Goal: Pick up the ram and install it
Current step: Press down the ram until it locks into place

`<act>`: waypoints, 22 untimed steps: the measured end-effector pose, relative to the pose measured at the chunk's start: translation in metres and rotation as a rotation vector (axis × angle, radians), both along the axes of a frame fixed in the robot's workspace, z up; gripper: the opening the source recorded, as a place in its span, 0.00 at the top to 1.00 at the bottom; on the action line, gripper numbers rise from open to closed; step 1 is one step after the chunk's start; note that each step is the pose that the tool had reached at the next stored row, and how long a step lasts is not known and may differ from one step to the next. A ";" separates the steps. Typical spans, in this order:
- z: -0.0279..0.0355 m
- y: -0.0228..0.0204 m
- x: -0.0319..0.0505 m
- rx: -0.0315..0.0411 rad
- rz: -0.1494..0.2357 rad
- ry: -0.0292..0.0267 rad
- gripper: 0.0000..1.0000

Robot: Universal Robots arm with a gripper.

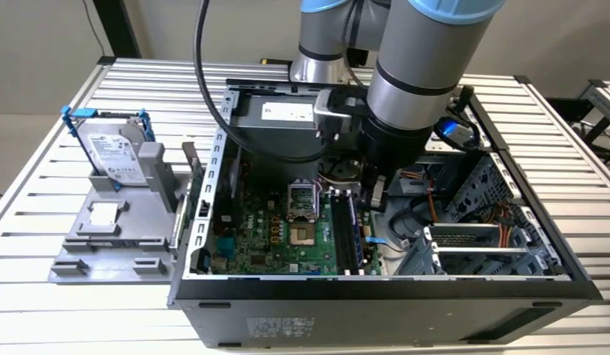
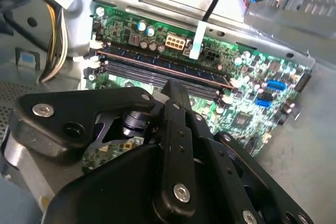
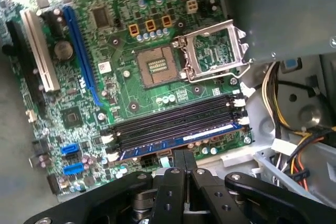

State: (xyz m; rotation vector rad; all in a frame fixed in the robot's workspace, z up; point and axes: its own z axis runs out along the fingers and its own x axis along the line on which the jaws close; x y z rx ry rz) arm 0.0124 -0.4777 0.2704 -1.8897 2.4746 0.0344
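The ram point(image 3: 178, 139) is a long blue stick lying along the outermost of the black motherboard slots point(image 3: 173, 121), beside the empty processor socket point(image 3: 157, 66). In the second wrist view the ram point(image 2: 157, 65) runs the length of that slot between the white end clips. My gripper point(image 3: 184, 155) is shut, its two black fingers pressed together, with the tips in the air above the middle of the ram's upper edge. In the exterior view the gripper point(image 1: 375, 194) reaches down inside the open computer case, just above the ram point(image 1: 352, 229).
The case walls point(image 1: 216, 185) and a drive cage point(image 1: 472, 244) hem in the arm. Bundled cables point(image 3: 283, 103) lie close beside the slots. Outside the case, a hard drive in a blue frame point(image 1: 117, 151) stands on a grey fixture point(image 1: 107, 237).
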 end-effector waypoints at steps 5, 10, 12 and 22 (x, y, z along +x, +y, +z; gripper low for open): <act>0.0000 0.0000 0.0000 -0.0001 0.089 -0.0044 1.00; -0.0003 0.0000 0.0000 -0.0001 0.160 -0.0091 1.00; -0.0003 0.0000 0.0000 -0.0002 0.161 -0.0094 1.00; -0.0159 0.0003 -0.0024 -0.0002 0.180 -0.0127 1.00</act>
